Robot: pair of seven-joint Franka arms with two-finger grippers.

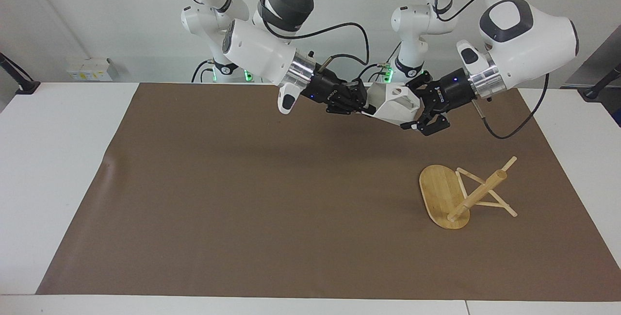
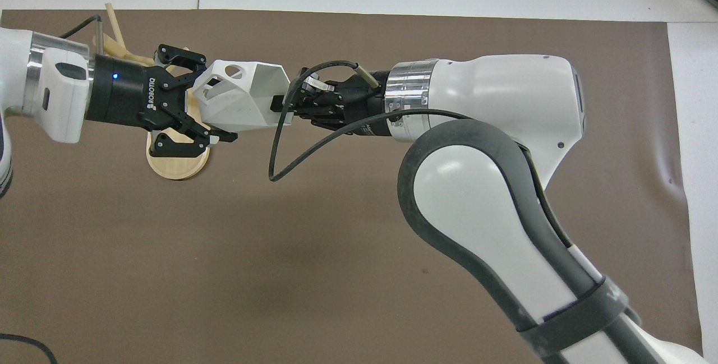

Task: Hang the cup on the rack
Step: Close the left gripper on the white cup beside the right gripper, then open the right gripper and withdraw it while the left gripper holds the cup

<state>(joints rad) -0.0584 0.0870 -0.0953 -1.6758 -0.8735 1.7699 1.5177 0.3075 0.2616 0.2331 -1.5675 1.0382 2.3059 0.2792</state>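
Lower right of the facing view: rack (image 1: 449,197) stands upright on the brown mat (image 1: 242,198), oval base flat, post pointing up with pegs angled off it. In the overhead view only part of its base, post and pegs shows, upper left, under the left gripper. Pegs angle upward, so hanging is possible as it stands.

Upper centre of the facing view: cup (image 1: 395,106) is in the air, on its side, held between both grippers. Right gripper (image 1: 365,106) comes in from the upper left and is clamped on the rim end. Left gripper (image 1: 416,112) comes in from the upper right, fingers closed onto the handle/bottom end. In the overhead view the cup (image 2: 241,103) sits upper left of centre with the left gripper (image 2: 206,110) on its handle end and the right gripper (image 2: 283,111) at the open rim.

Handling, my read: rigid, light, hard-shelled cup. Flat facets give square contact, but the surface looks smooth, so it could slip if gripped across an edge. The handle hole must stay free for a peg, so grip the body or rim, not across the hole. With two grips on one stiff part, any mismatch in motion would load the cup.
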